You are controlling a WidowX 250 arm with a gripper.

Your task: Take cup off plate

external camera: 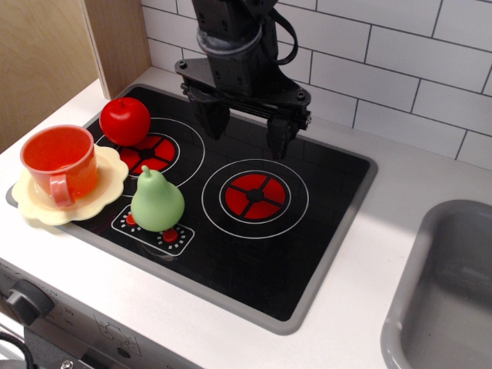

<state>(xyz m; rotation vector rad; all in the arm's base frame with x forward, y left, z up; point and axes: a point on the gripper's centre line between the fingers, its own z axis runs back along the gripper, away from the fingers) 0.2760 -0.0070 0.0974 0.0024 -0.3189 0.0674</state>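
The orange-red cup (61,163) stands upright on the pale cream-yellow plate (108,183) with a scalloped rim, at the left edge of the toy stove. Its loop handle faces the front. My gripper (246,131) hangs open and empty above the back of the stovetop, between the two burners, well to the right of the cup. Its two dark fingers point down, apart.
A glossy red apple (125,121) sits on the left burner just behind the plate. A green pear (157,201) stands right of the plate by the stove knobs. A grey sink (446,292) is at the right. A wooden panel (46,61) rises at the back left.
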